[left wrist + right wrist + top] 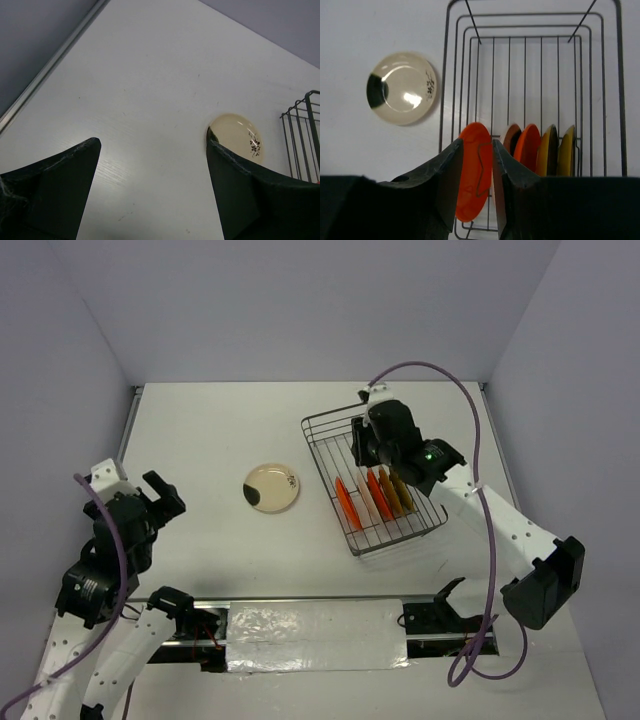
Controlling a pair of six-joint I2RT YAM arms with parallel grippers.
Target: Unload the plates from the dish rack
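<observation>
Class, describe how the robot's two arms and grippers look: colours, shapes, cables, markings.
The left arm and right arm are white links with black joints, each trailing a purple cable. The left gripper and right gripper are black, with two wedge-shaped fingers. A small green light shows on the right wrist.

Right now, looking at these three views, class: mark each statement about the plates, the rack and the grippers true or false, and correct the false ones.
1. The cream round plate with a dark patch lies flat on the white table, outside the grey wire dish rack. True.
2. The left gripper holds a plate. False: it is open and empty.
3. The plates in the rack lie stacked flat. False: they stand on edge, like the glossy orange plate.
4. The right gripper is over the rack, with that orange plate seen between its fingers. True.
</observation>
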